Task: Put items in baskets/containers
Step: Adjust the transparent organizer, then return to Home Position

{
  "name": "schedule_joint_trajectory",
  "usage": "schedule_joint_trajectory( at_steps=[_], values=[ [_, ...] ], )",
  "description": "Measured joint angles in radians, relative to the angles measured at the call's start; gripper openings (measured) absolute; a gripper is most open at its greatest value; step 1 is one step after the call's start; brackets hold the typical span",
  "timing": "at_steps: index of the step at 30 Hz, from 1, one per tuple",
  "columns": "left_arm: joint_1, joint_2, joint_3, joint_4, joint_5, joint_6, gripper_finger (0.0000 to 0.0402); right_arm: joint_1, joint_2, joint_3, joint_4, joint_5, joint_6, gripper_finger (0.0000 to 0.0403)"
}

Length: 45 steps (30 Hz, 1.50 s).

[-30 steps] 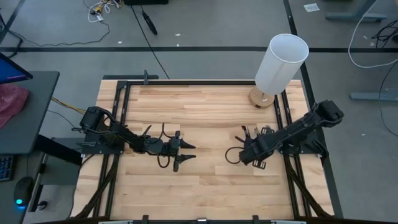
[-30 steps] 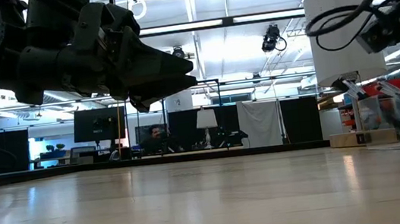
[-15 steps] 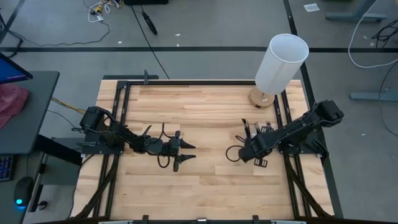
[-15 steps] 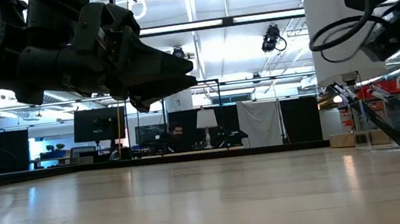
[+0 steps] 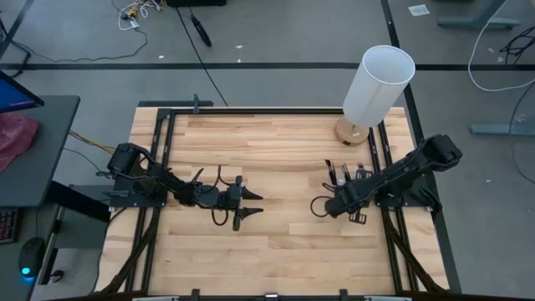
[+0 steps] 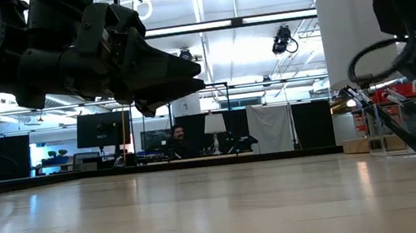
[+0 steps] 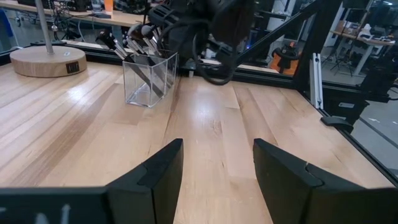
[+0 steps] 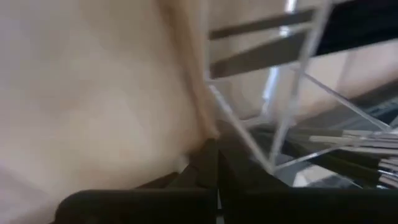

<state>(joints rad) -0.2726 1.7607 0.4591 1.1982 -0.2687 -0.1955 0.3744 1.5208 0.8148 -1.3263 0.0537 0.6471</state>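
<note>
You could not count the brushes [image 7: 144,48]: the right arm [image 7: 205,25] overlapped them, and the clear holder [image 5: 349,180] barely showed from above. The white cylinder [image 6: 353,31] stopped just short of the low view's top edge.

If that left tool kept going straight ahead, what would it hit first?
Probably the right gripper: the left tool points at it over bare table. The clear holder with brushes sits off to one side of its line.
</note>
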Motion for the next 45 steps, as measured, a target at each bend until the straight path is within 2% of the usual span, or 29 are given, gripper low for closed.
schedule_joint_trajectory(
  at_steps=[12,28,36,40,45],
  values=[
    [0.0,0.0,0.0,0.0,0.0,0.0,0.0195,-0.002,0.0,-0.047,0.007,0.105,0.089,0.0002],
    [0.0,0.0,0.0,0.001,0.0,-0.002,0.0195,-0.003,0.0,-0.045,-0.004,0.14,0.132,0.0002],
    [0.0,0.0,0.0,0.001,0.0,-0.002,0.0195,0.058,-0.014,0.097,-0.023,0.138,0.128,0.0002],
    [0.0,0.0,0.0,0.001,0.0,-0.002,0.0195,0.124,-0.1,0.119,0.173,0.199,0.102,0.0002],
    [0.0,0.0,0.0,0.002,0.0,-0.002,0.0195,0.167,-0.323,0.014,0.565,0.243,0.042,0.0001]
  ],
)
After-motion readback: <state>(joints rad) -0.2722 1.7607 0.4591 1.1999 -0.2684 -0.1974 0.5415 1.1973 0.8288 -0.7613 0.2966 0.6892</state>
